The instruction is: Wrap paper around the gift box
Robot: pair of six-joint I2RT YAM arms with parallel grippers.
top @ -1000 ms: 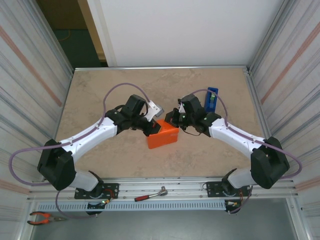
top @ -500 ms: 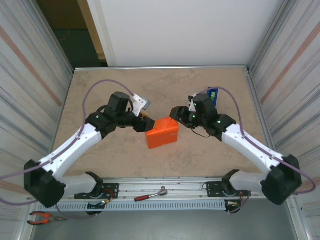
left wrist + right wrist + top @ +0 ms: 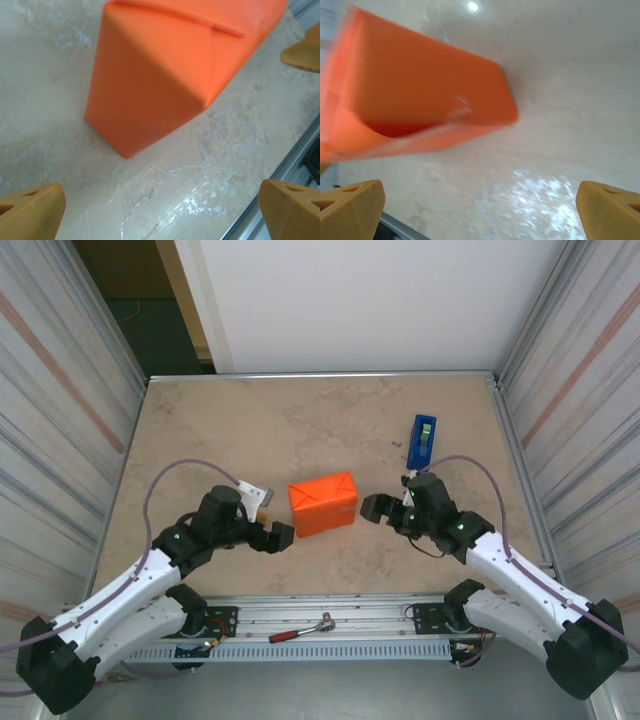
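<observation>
The orange paper (image 3: 323, 503) is folded shut around a box shape in the middle of the table, and the gift box is hidden inside it. My left gripper (image 3: 275, 536) stands open just left of and nearer than the parcel, clear of it. To the parcel's right, my right gripper (image 3: 375, 508) is open too, with a small gap between them. In the left wrist view the paper (image 3: 160, 75) lies beyond my open left gripper (image 3: 165, 205), showing a folded end seam. The right wrist view is blurred, with the paper (image 3: 420, 100) ahead of my open right gripper (image 3: 482, 200).
A blue tape dispenser (image 3: 422, 441) stands at the back right, behind my right arm. A ratchet wrench (image 3: 300, 630) lies on the front rail, and pliers (image 3: 90, 674) lie below it at the left. Corrugated walls close in both sides.
Both grippers were shut against the parcel's ends. They have opened wide and drawn back toward the near edge, leaving the parcel on the table.
</observation>
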